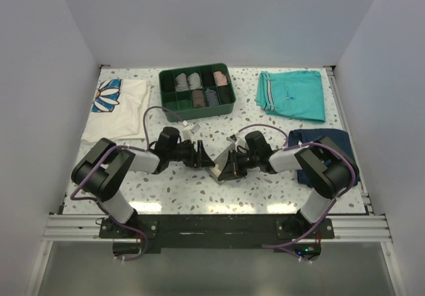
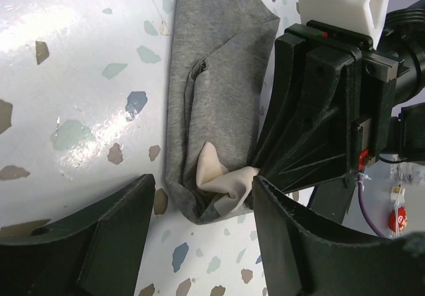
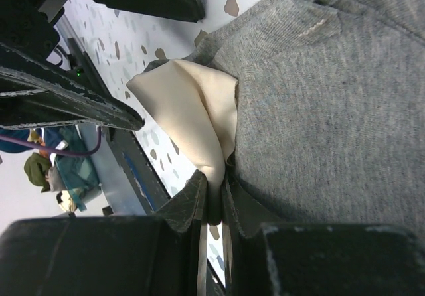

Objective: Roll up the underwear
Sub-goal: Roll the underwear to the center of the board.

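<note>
The underwear [image 2: 212,90], a soft grey knit with smooth cream lining showing at its bunched end, is lying on the speckled table [image 2: 73,77], apart from the green tray [image 1: 199,114] on its arm-base side. The right gripper [image 3: 214,200] is pinching that cream fold tight between closed fingers. The left gripper [image 2: 204,182] is straddling the same end, jaws spread wide, gripping nothing. The roll seems to be barely starting; next, this end likely needs turning evenly over the flat grey length.

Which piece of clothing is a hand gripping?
The small grey underwear in the middle, pinched by the right hand; white shirt, teal shorts and navy garment lie aside.
</note>
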{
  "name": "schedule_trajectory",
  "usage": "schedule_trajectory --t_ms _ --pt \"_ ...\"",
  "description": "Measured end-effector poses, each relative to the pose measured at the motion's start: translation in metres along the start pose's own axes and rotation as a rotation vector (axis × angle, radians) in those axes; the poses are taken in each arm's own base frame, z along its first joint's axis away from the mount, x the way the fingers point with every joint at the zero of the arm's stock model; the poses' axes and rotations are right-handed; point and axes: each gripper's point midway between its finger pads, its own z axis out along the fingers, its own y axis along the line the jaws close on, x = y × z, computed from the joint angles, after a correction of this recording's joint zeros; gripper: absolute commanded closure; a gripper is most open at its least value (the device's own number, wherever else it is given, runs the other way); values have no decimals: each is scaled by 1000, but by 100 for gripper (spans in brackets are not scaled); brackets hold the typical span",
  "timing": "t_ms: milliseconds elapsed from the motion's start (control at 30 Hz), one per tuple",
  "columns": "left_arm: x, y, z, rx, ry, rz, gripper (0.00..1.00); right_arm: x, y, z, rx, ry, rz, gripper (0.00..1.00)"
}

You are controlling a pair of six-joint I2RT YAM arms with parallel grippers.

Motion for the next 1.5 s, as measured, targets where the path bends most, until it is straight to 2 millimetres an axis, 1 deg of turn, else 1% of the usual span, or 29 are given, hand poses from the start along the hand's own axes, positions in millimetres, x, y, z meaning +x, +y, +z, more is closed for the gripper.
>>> schedule_trajectory --t_ms 133,167,333,433,533,633,667,733,767,833,867,900,967,1000,1033,1100,1133,1200,1233,1300,1333,1433,1500 --pt "0 -2 4 39 -5 16 35 0 0 -1 5 3 -8 95" --pt "1 -2 4 46 -7 21 33 0 0 -1 6 4 -10 95" --pt "7 -6 1 83 -22 39 31 0 -1 -1 7 5 -12 95" --pt "12 -7 -2 97 -23 46 31 0 -1 -1 8 6 -11 95" --pt "13 -8 -4 106 -23 48 35 0 -1 -2 10 8 -12 95" --pt "14 -6 -3 107 -20 43 42 0 -1 -2 12 10 -13 95" --pt "15 -4 -3 106 -20 40 47 0 -1 -2 13 11 -14 95" --pt "14 -2 -1 103 -18 32 52 0 -1 -2 15 13 -16 95" --pt "14 -1 0 98 -16 27 56 0 -1 -2 16 14 -17 95" --pt "13 2 3 90 -10 19 60 0 -2 -2 17 15 -19 94" --pt "12 3 4 86 -8 15 66 0 -2 -3 18 15 -20 94" --pt "12 4 5 82 -6 11 69 0 -2 -3 19 15 -22 94" --pt "12 6 7 70 -2 3 80 0 -2 -3 19 15 -23 92" --pt "12 8 7 62 0 -2 84 0 -2 -3 18 15 -24 91" --pt "12 10 8 53 4 -8 93 0 -2 -3 18 14 -26 87" --pt "14 10 10 42 14 -17 100 0 -2 -3 19 14 -30 80" --pt "14 9 12 34 20 -17 100 0 -2 -3 20 14 -32 74" --pt "13 6 17 21 28 -10 100 1 -1 -5 28 14 -40 67" --pt "11 5 21 6 31 -4 100 1 1 -6 36 11 -48 61" --pt "10 1 28 -16 37 7 100 2 4 -9 67 3 -79 53" --pt "10 -1 31 -31 42 14 100 3 6 -11 94 -2 -103 47" --pt "10 -6 40 -70 52 27 100 3 15 -18 193 -35 -197 41" --pt "12 -9 43 -83 61 33 100 0 21 -26 254 -66 -256 40"
